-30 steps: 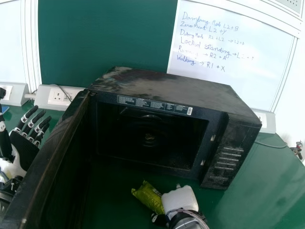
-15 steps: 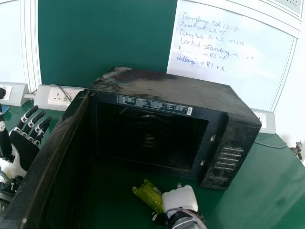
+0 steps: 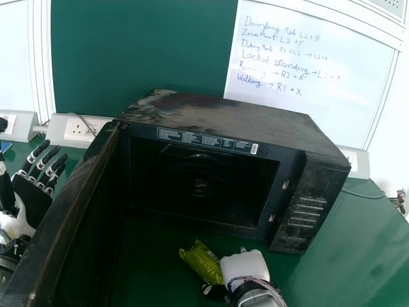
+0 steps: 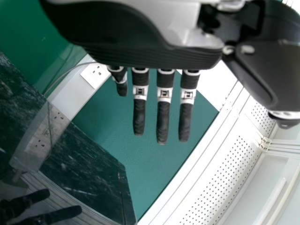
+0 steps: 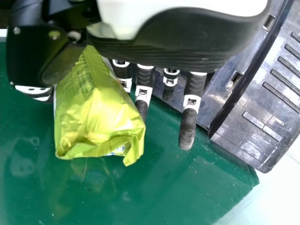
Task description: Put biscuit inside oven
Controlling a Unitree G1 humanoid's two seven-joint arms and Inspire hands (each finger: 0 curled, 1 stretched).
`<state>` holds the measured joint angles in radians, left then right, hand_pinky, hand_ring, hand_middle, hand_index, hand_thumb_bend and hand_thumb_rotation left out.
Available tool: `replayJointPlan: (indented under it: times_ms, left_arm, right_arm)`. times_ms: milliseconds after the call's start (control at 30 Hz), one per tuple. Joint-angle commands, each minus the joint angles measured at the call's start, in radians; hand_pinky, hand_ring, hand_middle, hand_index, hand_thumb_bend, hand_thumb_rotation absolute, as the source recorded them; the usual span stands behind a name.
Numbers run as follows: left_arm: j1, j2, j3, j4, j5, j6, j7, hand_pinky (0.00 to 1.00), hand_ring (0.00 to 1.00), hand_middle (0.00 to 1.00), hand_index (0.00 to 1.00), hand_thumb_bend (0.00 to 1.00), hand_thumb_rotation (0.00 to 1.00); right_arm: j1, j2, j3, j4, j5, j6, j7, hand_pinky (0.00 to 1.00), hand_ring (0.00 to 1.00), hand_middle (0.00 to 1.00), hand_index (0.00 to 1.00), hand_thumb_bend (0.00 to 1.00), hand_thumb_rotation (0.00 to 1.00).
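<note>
- Yellow-green, glossy, crinkled biscuit packet, one: sitting outside the oven, in front of its opening; you are holding it by your right hand, tilted. Whether it is touching the table, you cannot tell.
- Right hand, white-backed with black fingers: pinching the packet between thumb and fingers; one finger is pointing straight, clear of the wrapper.
- Black, box-shaped microwave oven, dusty on top: facing you, its dark cavity gaping; a printed label strip is running along the upper frame.
- Black oven door: standing wide open on the left, reaching toward you.
- Left hand, black and white: waiting beyond the door, open and empty, fingers extending straight.
- Glossy green table: supporting the oven.
- White wall socket unit: sitting behind the door's hinge side.
- White board with blue handwriting: standing behind the oven, toward your right.
</note>
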<state>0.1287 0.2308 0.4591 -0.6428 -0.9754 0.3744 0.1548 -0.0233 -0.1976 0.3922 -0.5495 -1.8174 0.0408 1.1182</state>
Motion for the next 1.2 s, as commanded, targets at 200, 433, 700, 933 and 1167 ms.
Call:
replayJointPlan:
  times_ms: [200,433,700,933,1167]
  left_arm:
    - [-0.01,0.001,-0.007,-0.011,-0.008,0.003,0.009,0.78,0.73,0.69,0.67,0.78,0.41]
    - [-0.01,0.0,-0.01,-0.01,-0.008,-0.004,-0.001,0.77,0.72,0.69,0.67,0.77,0.42]
    - [-0.01,0.001,-0.011,-0.016,-0.014,0.0,0.005,0.77,0.73,0.7,0.67,0.76,0.42]
    - [-0.012,-0.001,-0.014,-0.021,-0.004,0.003,0.02,0.77,0.72,0.68,0.66,0.74,0.42]
    - [-0.012,0.001,-0.017,-0.023,-0.011,0.003,0.023,0.76,0.72,0.69,0.67,0.73,0.44]
  right_arm:
    - [0.019,0.006,-0.01,-0.01,0.035,-0.002,0.022,0.34,0.42,0.48,0.62,0.57,0.0]
    - [0.023,0.012,-0.033,-0.02,0.051,0.01,0.001,0.34,0.39,0.48,0.62,0.57,0.0]
    - [0.021,0.012,-0.052,-0.046,0.071,0.012,-0.008,0.39,0.44,0.48,0.62,0.57,0.0]
    - [0.011,0.007,-0.061,-0.062,0.078,0.01,-0.014,0.38,0.43,0.48,0.6,0.57,0.0]
    - [-0.006,0.022,-0.078,-0.075,0.067,0.019,-0.021,0.33,0.4,0.48,0.59,0.57,0.0]
